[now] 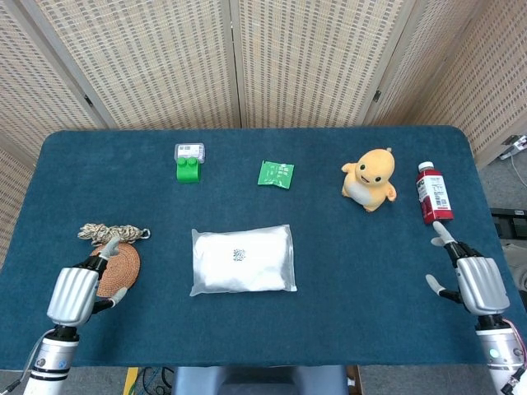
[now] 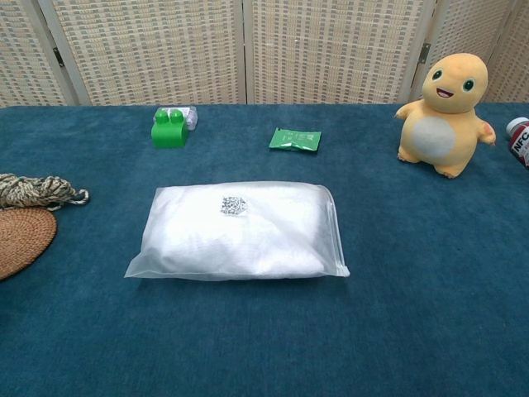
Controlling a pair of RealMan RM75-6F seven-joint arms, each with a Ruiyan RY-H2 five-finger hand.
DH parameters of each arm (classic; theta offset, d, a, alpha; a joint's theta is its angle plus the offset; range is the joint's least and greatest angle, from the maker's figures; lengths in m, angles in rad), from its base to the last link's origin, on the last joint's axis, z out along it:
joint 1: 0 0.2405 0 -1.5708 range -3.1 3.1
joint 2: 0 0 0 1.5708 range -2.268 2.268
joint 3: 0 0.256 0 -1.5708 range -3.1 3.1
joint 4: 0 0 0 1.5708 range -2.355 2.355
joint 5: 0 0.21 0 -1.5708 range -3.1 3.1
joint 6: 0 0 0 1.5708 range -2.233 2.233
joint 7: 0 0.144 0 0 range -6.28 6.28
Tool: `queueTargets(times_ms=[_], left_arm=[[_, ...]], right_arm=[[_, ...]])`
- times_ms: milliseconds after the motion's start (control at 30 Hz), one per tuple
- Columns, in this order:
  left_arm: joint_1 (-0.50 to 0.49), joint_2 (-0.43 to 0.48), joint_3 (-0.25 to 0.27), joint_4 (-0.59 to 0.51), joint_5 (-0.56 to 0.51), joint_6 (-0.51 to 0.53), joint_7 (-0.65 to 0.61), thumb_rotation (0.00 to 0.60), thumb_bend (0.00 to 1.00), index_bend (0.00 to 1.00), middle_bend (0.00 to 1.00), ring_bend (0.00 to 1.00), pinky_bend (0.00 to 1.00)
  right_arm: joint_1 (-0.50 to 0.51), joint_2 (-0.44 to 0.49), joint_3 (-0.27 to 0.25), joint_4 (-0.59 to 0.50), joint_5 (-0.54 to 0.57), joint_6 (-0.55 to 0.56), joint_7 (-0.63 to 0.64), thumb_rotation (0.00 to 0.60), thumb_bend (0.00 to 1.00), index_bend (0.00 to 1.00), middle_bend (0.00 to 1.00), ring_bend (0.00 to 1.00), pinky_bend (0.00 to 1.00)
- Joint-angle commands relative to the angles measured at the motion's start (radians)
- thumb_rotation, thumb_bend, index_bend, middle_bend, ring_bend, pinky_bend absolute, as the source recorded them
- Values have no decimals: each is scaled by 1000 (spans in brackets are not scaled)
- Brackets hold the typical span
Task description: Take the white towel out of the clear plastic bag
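Observation:
A clear plastic bag (image 1: pixel 243 259) (image 2: pixel 240 231) lies flat at the table's middle, with the folded white towel (image 2: pixel 235 240) sealed inside and a small printed label on top. My left hand (image 1: pixel 76 292) hovers at the near left corner, over the edge of the woven coaster, fingers apart and holding nothing. My right hand (image 1: pixel 476 282) is at the near right edge, just below the bottle, also open and empty. Both hands are far from the bag. The chest view shows neither hand.
A woven coaster (image 1: pixel 115 267) and a coil of rope (image 1: pixel 111 234) lie at the left. At the back stand a green block (image 1: pixel 188 169), a green packet (image 1: pixel 275 174), a yellow plush toy (image 1: pixel 370 178) and a red bottle (image 1: pixel 431 194).

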Motion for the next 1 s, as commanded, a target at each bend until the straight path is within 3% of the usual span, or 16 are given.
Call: queueTargets(times_ms=[33, 200, 300, 667, 1000], left_arm=[[-29, 5, -8, -34, 3, -37, 10, 600, 100, 0, 232, 347, 517], [-80, 35, -23, -120, -41, -128, 48, 600, 3, 0, 23, 100, 231], [-114, 52, -39, -175, -72, -181, 85, 600, 0, 0, 0, 13, 151], [-274, -1, -123, -252, -203, -337, 256, 600, 0, 0, 0, 0, 139], [-385, -68, -141, -258, -365, -417, 365, 600, 0, 0, 0, 0, 139]], right_arm=[[-5, 5, -1, -7, 1, 7, 0, 600, 211, 0, 295, 286, 458], [-20, 22, -6, -21, 2, 24, -3, 600, 211, 0, 295, 280, 457], [-26, 34, -6, -30, 4, 33, 1, 600, 211, 0, 295, 278, 456], [-34, 57, -11, -52, -5, 41, -8, 600, 211, 0, 295, 275, 453], [-39, 70, -22, -60, -10, 34, -15, 600, 211, 0, 295, 274, 453]])
